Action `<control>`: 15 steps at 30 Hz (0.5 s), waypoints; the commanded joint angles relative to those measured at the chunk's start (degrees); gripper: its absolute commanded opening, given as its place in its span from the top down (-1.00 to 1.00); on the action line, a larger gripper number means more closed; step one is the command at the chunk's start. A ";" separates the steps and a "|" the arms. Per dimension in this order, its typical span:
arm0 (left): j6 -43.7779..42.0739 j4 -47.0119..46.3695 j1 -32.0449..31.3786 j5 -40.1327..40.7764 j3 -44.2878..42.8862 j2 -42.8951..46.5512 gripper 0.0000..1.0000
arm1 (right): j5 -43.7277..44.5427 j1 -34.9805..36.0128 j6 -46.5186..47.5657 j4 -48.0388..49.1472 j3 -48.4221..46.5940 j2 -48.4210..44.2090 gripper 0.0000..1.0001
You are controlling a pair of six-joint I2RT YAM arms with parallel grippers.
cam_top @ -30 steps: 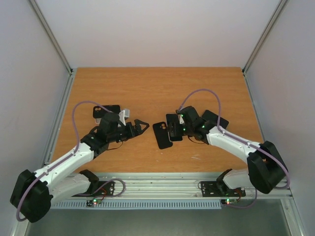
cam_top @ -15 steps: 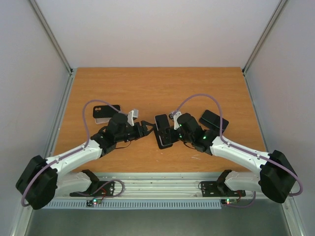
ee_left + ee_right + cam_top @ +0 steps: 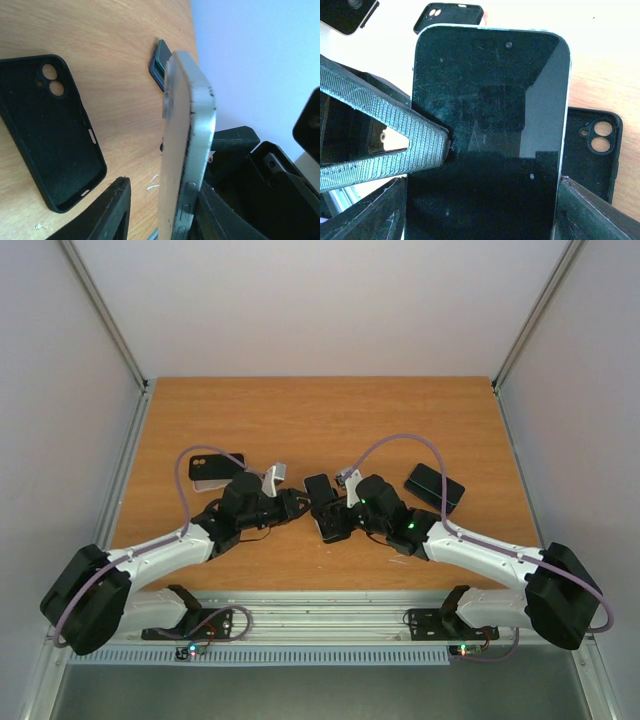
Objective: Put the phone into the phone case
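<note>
The phone (image 3: 318,486) has a black screen and a scuffed silver rim, and it hangs upright above the table centre. My right gripper (image 3: 338,504) is shut on it across its width; in the right wrist view the phone (image 3: 487,115) fills the space between that gripper's jaws (image 3: 480,210). My left gripper (image 3: 297,502) straddles the phone's edge (image 3: 187,150). One finger (image 3: 222,210) rests on the screen side. The other finger (image 3: 102,212) stands a little off the back. The empty black phone case (image 3: 47,130) lies open side up on the wood, just under the phone (image 3: 335,525).
A second black case (image 3: 215,465) lies at the back left on a pale slab. A dark, blue-edged phone (image 3: 435,487) lies to the right. The side walls and the metal rail along the near edge bound the table.
Both arms moved toward each other. The right gripper carried the phone left, over the case. The left gripper reached the phone and its jaws narrowed around its edge.
</note>
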State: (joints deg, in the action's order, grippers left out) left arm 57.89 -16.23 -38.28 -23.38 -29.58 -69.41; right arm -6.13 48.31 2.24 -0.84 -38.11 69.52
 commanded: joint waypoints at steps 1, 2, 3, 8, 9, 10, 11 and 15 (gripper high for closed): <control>1.14 -7.56 -0.52 -1.48 1.11 -1.89 0.41 | -0.94 0.72 0.47 5.97 -0.94 0.22 -0.04; 1.30 -8.18 -0.60 -1.76 1.11 -2.14 0.48 | -1.10 0.68 0.53 6.09 -1.06 0.45 -0.04; 1.42 -8.87 -0.70 -2.02 1.11 -2.29 0.55 | -1.27 0.77 0.51 6.18 -1.12 0.70 -0.05; 0.98 -10.71 -0.96 -2.04 2.33 -0.73 0.89 | -2.15 0.74 0.49 7.78 0.13 0.52 -0.19; 0.67 -10.67 -1.00 -1.76 2.66 -0.10 0.94 | -1.99 0.73 0.36 7.86 0.45 0.27 -0.24; 0.17 -10.72 -0.98 -1.54 3.03 0.58 0.98 | -2.03 0.73 0.39 7.83 0.67 -0.06 -0.28; -0.18 -10.73 -0.99 -1.36 3.30 1.24 0.99 | -2.18 0.66 0.65 7.56 0.81 -0.43 -0.34; -2.50 -10.12 -0.88 -0.48 4.28 4.15 0.99 | -4.40 -0.04 1.54 5.91 0.56 -1.88 -0.61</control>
State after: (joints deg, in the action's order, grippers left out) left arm 59.35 -21.43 -39.03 -23.81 -26.46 -68.86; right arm -7.31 48.75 3.40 1.28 -37.10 70.50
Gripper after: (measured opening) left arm 0.085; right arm 0.765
